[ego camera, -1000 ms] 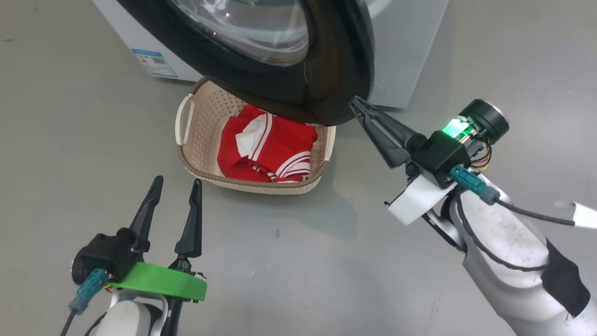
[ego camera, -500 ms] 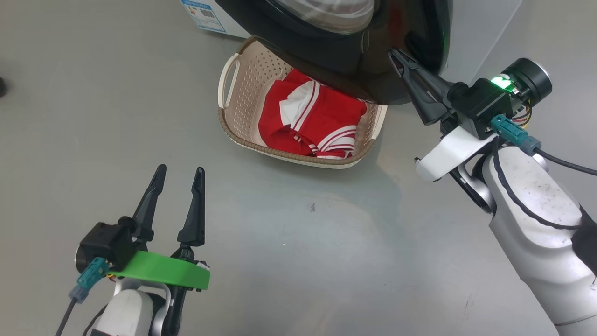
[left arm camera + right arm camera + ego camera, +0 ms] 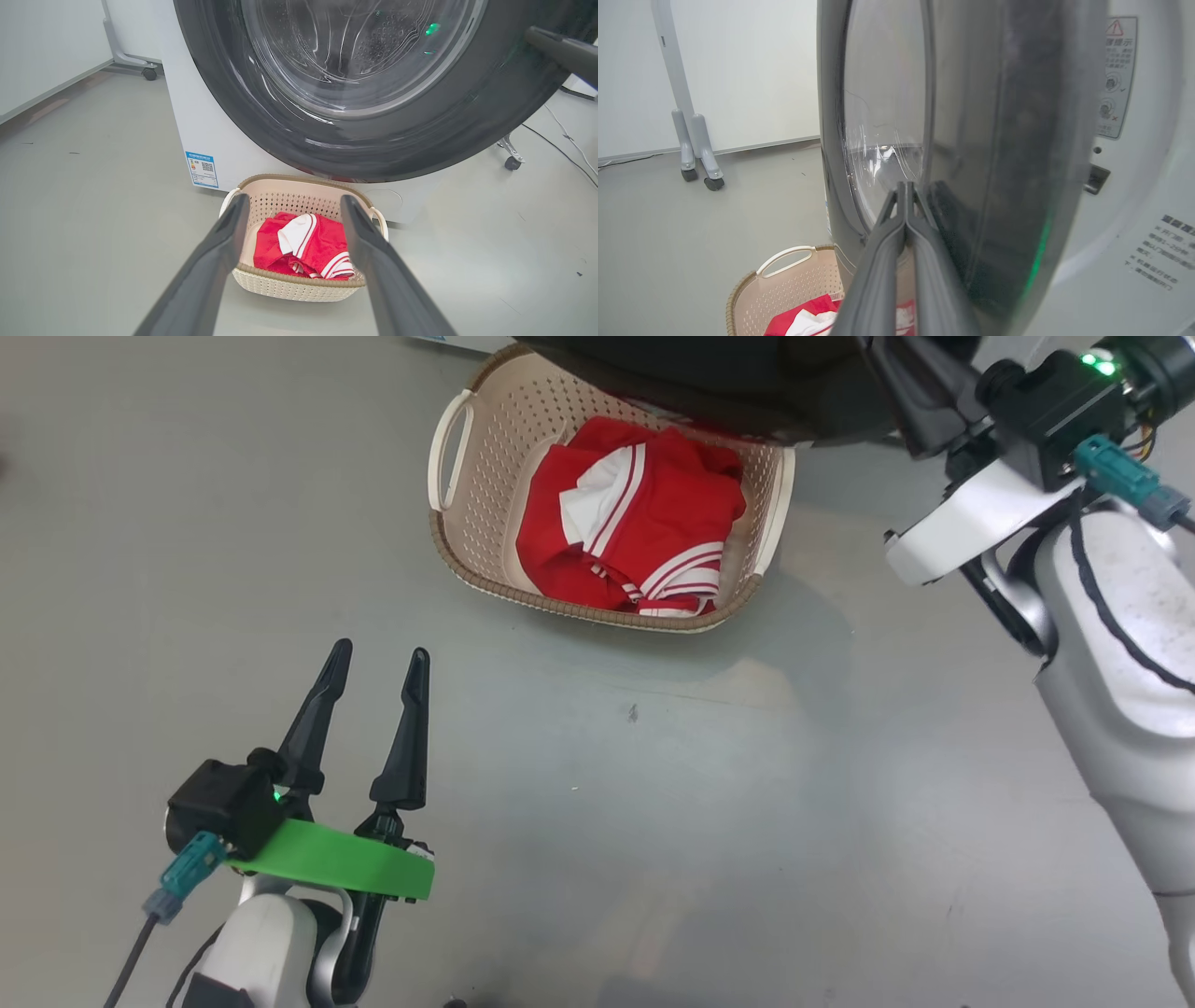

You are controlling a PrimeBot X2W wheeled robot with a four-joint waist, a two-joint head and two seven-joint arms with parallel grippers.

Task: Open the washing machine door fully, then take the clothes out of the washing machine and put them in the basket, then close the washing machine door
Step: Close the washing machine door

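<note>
Right gripper (image 3: 906, 186), fingers pinched together on nothing, lying along glossy face of door (image 3: 1008, 140). Left gripper (image 3: 381, 655) hovering over floor (image 3: 653, 821), spread wide, empty, pointing toward basket (image 3: 560, 607). Red clothes (image 3: 644, 513) lying heaped in basket, which is sitting under door, just before washer (image 3: 187, 116).

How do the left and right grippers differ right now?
The left gripper is open, jaws apart; the right gripper is shut, jaws pressed together. The left gripper hangs above bare floor, short of the basket; the right gripper is up against the washing machine door. Both hold nothing.
</note>
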